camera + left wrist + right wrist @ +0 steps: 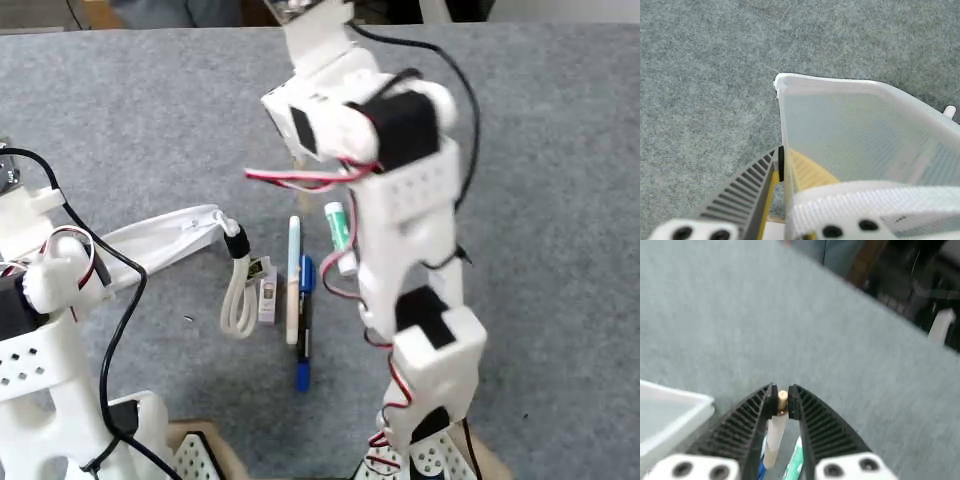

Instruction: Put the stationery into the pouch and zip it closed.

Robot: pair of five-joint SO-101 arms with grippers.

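Pouch: a white mesh pouch is held off the grey table at its left side, with its mouth turned toward the stationery; in the left wrist view its zip edge is seen along the top
Left gripper: the left gripper is closed narrowly, and an edge of the pouch is pinched between its jaws
Right gripper: the right gripper is drawn in tight around the tip of a cream stick, which is held between its jaws
Stationery on the table: a pale pen and a blue pen are laid side by side, touching; a green and white tube is placed just beside them, partly under the right arm
Other things: a coiled white cable and a small white block are set between the pouch and the pens
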